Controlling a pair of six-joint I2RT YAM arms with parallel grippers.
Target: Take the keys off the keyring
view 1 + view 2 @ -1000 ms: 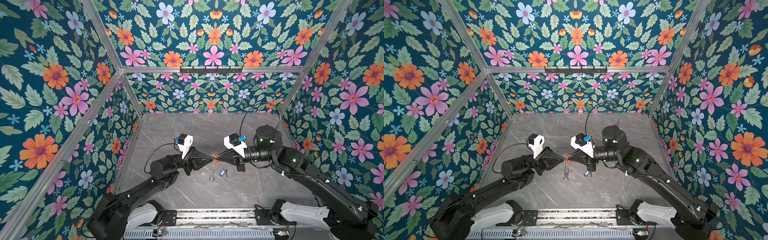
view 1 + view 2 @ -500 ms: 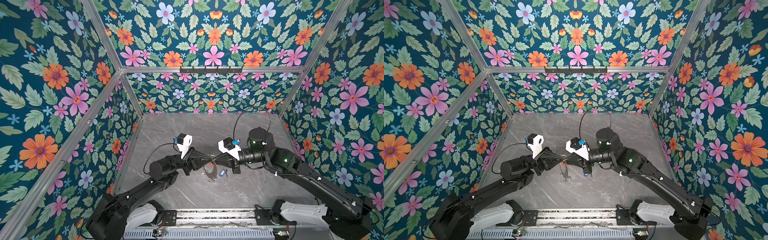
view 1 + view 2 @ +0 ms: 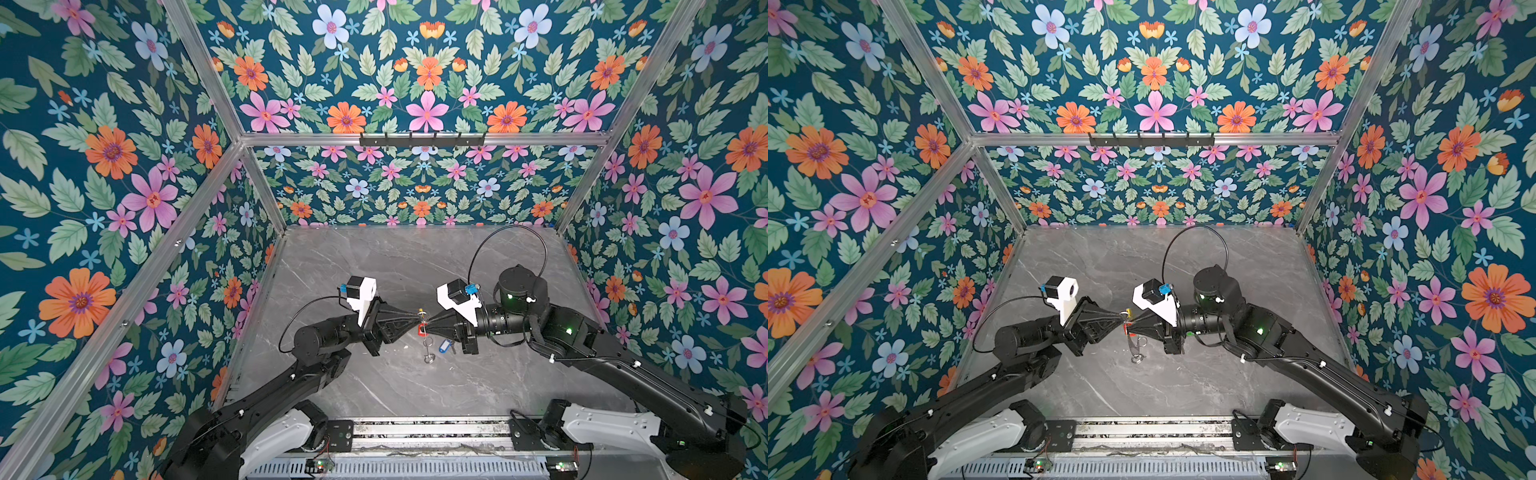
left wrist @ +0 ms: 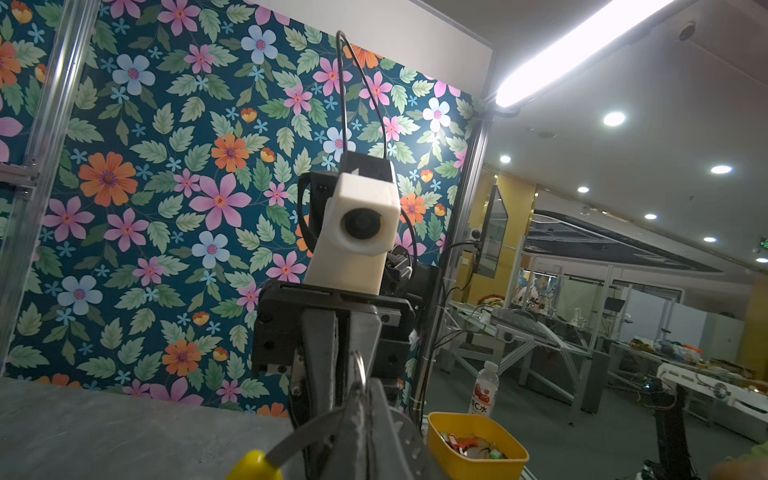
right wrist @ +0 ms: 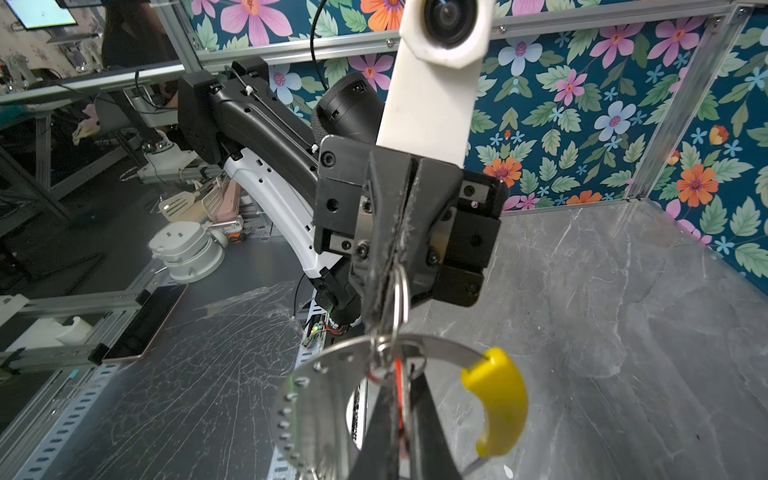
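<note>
The left pincer (image 3: 417,322) was pinched tight on a small ring (image 5: 405,293), tip to tip with the right pincer (image 3: 429,323), itself clamped on the yellow-sleeved keyring (image 5: 324,374), both in the air over the middle of the table (image 3: 395,266). A red tag (image 3: 422,330) hung just under the tips, a blue-tagged key (image 3: 445,345) lay beneath the right pincer, and the grey top ran open to the walls (image 3: 415,195), well apart on three sides.

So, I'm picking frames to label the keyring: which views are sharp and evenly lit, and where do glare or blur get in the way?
Both top views: even light and sharp, but the keys are tiny. Left wrist view: the ceiling light blows out, the scene is dim, and the yellow sleeve is blurred. Right wrist view: well lit, yet the keyring is soft up close.
</note>
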